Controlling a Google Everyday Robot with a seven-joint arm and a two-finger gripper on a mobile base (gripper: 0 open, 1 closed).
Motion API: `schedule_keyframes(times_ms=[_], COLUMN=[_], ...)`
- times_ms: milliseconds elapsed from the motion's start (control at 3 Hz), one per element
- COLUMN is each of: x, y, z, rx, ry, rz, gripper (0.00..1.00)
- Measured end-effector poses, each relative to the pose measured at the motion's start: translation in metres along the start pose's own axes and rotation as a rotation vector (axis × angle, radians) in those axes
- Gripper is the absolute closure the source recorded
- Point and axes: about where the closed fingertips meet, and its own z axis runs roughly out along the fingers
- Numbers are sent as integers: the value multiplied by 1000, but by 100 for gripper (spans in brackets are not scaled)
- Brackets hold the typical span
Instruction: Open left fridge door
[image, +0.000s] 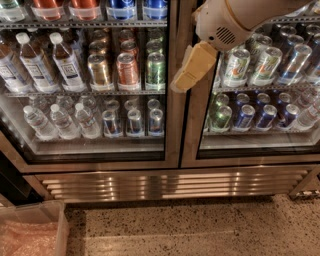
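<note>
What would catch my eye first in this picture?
The robot's cream tool hangs at upper centre, over the steel strip where the two doors of the fridge meet. Behind the glass of the left door stand rows of cans and bottles.

arm (250, 15) extends from upper right, its tool (183, 82) seemingly tilted down-left at upper centre.

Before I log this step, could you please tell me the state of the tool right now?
Tool: open or closed cannot be told; it is in front of the steel frame at the right edge of the left fridge door.
</note>
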Motion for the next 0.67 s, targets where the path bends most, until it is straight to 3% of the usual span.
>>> schedule_keyframes(times_ms=[667], x=[-1], y=[-5], z=[2], rx=[-6], ry=[-37], rz=[-9], gripper=[0])
